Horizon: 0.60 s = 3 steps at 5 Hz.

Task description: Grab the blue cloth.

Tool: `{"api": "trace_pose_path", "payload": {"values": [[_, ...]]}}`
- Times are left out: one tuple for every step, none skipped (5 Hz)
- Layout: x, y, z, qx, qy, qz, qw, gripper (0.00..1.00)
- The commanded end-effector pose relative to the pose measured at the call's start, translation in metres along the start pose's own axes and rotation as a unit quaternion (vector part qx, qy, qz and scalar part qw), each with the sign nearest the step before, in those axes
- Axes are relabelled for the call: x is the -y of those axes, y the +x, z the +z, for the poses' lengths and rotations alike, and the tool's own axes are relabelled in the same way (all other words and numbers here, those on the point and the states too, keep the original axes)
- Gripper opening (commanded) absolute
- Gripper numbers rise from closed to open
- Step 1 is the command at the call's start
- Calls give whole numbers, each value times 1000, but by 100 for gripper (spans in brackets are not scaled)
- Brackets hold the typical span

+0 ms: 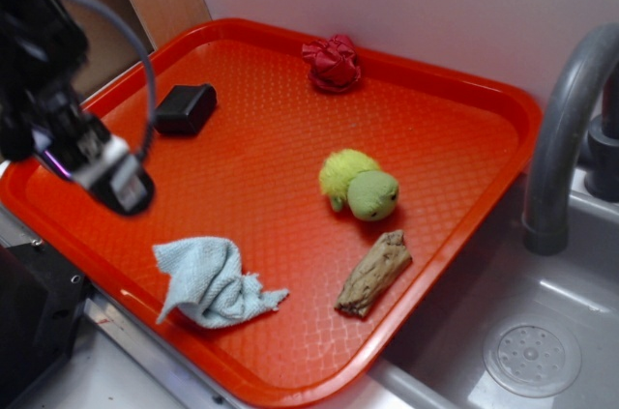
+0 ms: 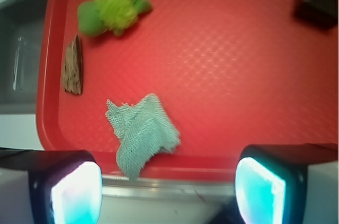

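I see the red tray [image 1: 455,129] by the sink [image 1: 542,332]; my gripper [image 2: 168,188] hangs spread wide, empty, above the tray's near edge. The blue cloth [image 1: 213,281] lies crumpled at that edge, left of the green plush toy [image 1: 360,185] and brown wood piece [image 1: 373,274].

The blue cloth [image 1: 213,283] [image 2: 142,134] is a small, pale terry rag, crumpled into soft folds with pointed corners sticking out. It lies loose near the tray's front edge, one corner draped over the rim.
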State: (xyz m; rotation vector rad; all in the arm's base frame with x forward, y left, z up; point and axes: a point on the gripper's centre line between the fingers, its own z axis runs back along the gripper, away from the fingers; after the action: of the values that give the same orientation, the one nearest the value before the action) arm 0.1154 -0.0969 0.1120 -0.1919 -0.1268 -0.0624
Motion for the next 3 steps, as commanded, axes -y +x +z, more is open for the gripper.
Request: {"api": "trace_pose_path", "payload": {"values": [[29, 6, -50, -2, -9, -83, 997, 100], [36, 13, -64, 1, -16, -126, 992, 100], [36, 17, -73, 2, -38, -137, 990, 63]]}}
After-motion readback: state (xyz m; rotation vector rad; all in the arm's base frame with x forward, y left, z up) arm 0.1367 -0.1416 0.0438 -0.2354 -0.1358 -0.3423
